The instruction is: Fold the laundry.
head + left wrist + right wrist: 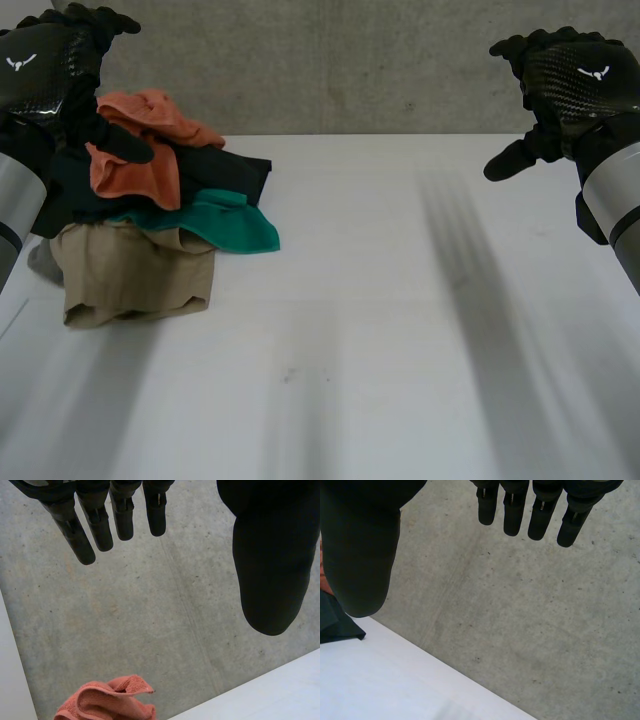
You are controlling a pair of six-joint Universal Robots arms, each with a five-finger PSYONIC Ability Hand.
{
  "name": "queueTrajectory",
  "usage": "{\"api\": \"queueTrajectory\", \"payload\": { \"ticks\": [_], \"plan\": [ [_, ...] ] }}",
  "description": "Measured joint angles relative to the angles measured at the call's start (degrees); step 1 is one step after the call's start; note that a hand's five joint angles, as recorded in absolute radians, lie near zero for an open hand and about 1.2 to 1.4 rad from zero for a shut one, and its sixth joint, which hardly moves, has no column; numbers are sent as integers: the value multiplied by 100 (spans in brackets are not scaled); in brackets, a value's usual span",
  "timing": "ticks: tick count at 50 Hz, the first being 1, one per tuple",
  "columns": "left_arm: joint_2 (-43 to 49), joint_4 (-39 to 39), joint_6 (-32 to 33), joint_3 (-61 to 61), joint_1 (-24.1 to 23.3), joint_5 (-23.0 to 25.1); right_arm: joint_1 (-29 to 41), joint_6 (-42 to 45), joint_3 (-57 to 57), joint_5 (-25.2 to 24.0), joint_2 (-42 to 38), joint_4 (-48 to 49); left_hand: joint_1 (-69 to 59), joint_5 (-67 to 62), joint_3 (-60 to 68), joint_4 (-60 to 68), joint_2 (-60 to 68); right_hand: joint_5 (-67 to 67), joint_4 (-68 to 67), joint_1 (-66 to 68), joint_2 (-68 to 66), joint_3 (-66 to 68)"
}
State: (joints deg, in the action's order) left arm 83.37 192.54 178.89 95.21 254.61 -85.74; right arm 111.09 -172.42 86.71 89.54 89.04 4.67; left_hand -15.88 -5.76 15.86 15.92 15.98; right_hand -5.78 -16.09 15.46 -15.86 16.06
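Nearest the camera, the white table (pixel 330 400) runs back to a heap of laundry (pixel 150 220). The heap's far-left flank is cut off behind the left arm, and most pieces are too crumpled to tell what they are.

A beige cloth (pixel 135 275) lies at the front of the heap. A teal cloth (pixel 225 225) is behind it, with one corner pointing out toward the right arm. A dark cloth (pixel 225 170) is half buried, and an orange towel (pixel 140 150) sits on top at the back. The heap's long axis runs from the beige front toward the concrete wall (pixel 350 60).

The left hand (pixel 50 70) hangs above the heap's back. Its straight fingers (pixel 115 520) are spread apart from the thumb and hold nothing, though the thumb overlaps the towel in the head view.

The right hand (pixel 575 80) hovers well apart from the heap, with its fingers (pixel 515 515) likewise straight and empty.
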Motion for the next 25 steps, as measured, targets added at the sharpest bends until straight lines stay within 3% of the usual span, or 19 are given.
{"api": "queueTrajectory", "payload": {
  "ticks": [19,25],
  "plan": [
    [93,-187,37,-139,10,2,1,7,22,-11,-1,1,467,308,-408,-441,-429,310,432,-287,428,-429],
    [710,-319,306,-685,113,-22,6,12,21,-18,0,0,467,308,-408,-441,-428,309,431,-287,427,-429]
  ]
}}
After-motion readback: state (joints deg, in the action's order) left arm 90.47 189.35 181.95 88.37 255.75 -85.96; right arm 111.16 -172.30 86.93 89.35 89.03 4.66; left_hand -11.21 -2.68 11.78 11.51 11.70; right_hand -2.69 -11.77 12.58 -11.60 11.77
